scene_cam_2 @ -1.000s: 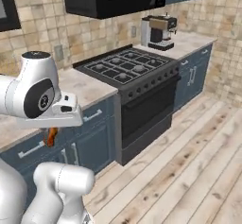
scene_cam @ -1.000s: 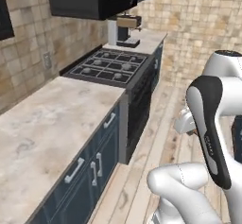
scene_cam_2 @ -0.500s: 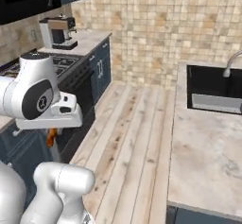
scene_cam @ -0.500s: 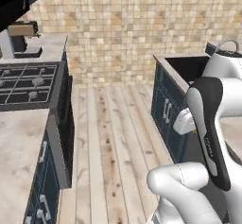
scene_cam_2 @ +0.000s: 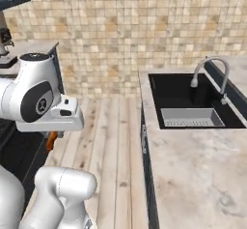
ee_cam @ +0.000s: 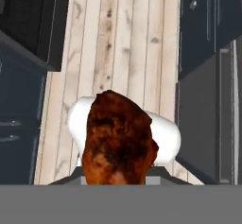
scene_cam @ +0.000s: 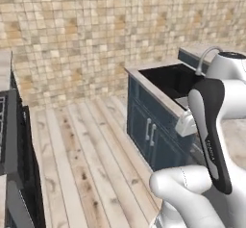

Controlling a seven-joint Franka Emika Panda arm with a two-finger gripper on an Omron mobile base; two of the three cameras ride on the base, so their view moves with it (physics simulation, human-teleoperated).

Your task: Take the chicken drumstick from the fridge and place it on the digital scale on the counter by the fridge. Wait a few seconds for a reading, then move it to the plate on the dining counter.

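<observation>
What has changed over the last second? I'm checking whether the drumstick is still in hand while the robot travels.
The base turned away from the stove; both base views now face the dining counter with its sink. Nothing was taken or let go. The gripper stays shut on the chicken drumstick.

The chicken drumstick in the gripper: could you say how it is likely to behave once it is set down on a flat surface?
The chicken drumstick looks rounded and bulbous at the meaty end, so it will probably rock or roll a little when released. Its glossy brown skin suggests a somewhat slippery surface. It keeps its shape in the gripper, so it seems stiff rather than floppy.
</observation>
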